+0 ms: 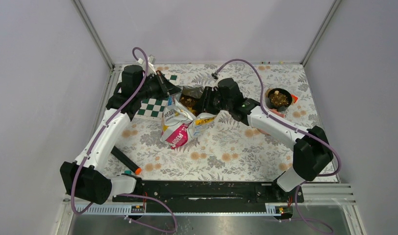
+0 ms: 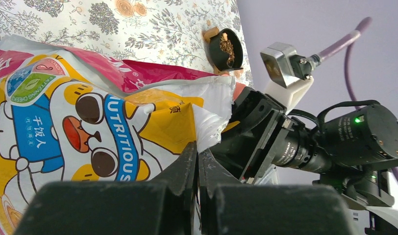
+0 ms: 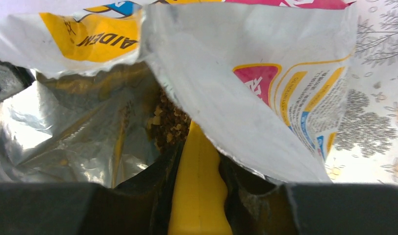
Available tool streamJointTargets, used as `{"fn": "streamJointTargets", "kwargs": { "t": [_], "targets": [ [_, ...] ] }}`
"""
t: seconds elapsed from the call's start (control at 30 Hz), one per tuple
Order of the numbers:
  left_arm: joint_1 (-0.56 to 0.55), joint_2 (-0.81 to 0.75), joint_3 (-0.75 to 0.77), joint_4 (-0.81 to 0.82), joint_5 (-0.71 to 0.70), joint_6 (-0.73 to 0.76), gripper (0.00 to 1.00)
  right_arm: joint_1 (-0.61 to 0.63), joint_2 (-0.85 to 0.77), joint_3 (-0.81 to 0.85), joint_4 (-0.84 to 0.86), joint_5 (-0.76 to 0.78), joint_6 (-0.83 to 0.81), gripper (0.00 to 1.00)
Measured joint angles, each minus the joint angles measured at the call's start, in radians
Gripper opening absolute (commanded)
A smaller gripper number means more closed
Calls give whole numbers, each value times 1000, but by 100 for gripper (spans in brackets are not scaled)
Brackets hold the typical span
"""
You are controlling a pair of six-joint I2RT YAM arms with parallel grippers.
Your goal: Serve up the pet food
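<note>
Right gripper is pinching a yellow handle between its fingers, the handle's far end reaching into the open bag. Pet food is lying inside, just beyond the fingertips. Left gripper is pressing its fingers together on the bag's torn rim. A black bowl is sitting well apart, to the right.

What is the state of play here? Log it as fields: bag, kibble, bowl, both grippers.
bag: glossy yellow cartoon-cat pet food bag, held up open by its rim over the floral table
pet food: brown kibble pellets, inside the bag
left gripper: shut, pinching the bag's torn rim
right gripper: at the bag mouth, shut on a yellow plastic scoop handle
bowl: round black bowl, far right, holds some brown food
</note>
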Motion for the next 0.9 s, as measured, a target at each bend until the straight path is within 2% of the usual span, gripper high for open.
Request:
{"fn": "streamJointTargets", "kwargs": {
  "t": [0.37, 0.57, 0.9],
  "targets": [
    [0, 0, 0, -1, -2, 1, 0, -11, -24, -112, 241, -127, 232, 0],
    [0, 0, 0, -1, -4, 5, 0, -43, -139, -166, 248, -125, 282, 0],
    [0, 0, 0, -1, -8, 8, 0, -182, -329, -224, 225, -119, 341, 0]
  ]
}}
